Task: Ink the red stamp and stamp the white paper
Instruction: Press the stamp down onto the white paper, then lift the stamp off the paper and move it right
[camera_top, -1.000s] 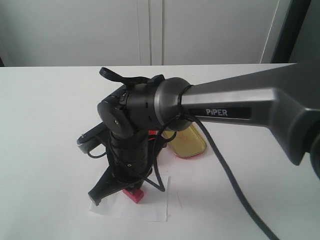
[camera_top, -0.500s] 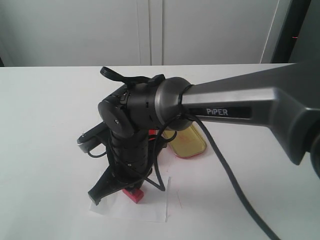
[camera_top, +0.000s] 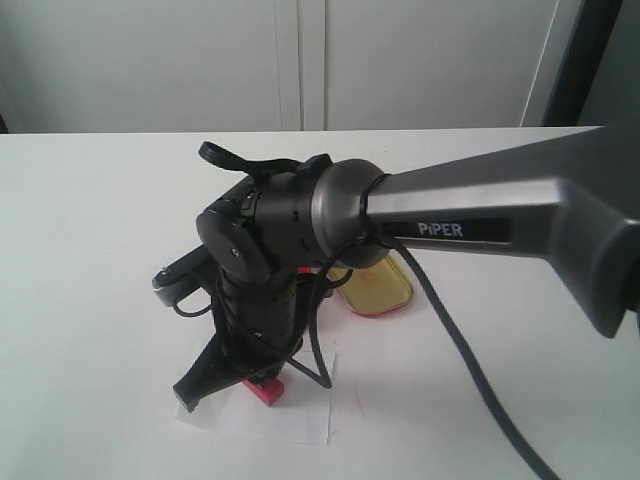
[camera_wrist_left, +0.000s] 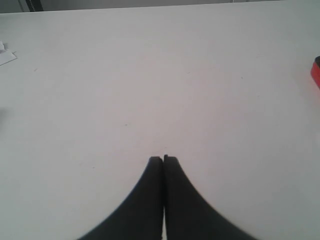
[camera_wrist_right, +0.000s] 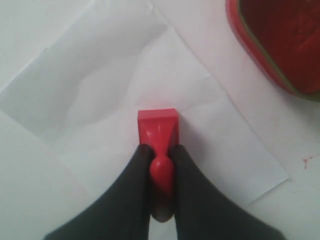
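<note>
- Toward the near edge of the tabletop (camera_top: 100, 200), as the exterior view sees it, lies the white paper (camera_top: 305, 418), slightly wrinkled and creased.
- The red stamp (camera_top: 267, 391) stands upright on the paper, square base down. The base looks to be in contact with the sheet.
- The right end effector (camera_wrist_right: 159, 152) grips the stamp by its rounded knob, with both black fingers (camera_wrist_right: 142, 165) drawn in narrow against the knob's sides.
- The right arm (camera_top: 520, 220) reaches in from the tabletop's right edge. White lettering on its grey link reads "PiPER" (camera_top: 443, 229). A black cable (camera_top: 450, 340) loops down from the wrist.
- A gold-lined tin lid (camera_top: 378, 285) lies just behind the paper, toward the tabletop's middle, partly hidden by the arm.
- In the right wrist view a red tin (camera_wrist_right: 280, 45) with a dark red pad inside sits just beside a corner of the paper. A few small red specks (camera_wrist_right: 306, 161) mark the tabletop near it.
- The left end effector (camera_wrist_left: 163, 159) holds nothing. Its two fingertips are pressed together over bare tabletop.
- No other writing can be read.
</note>
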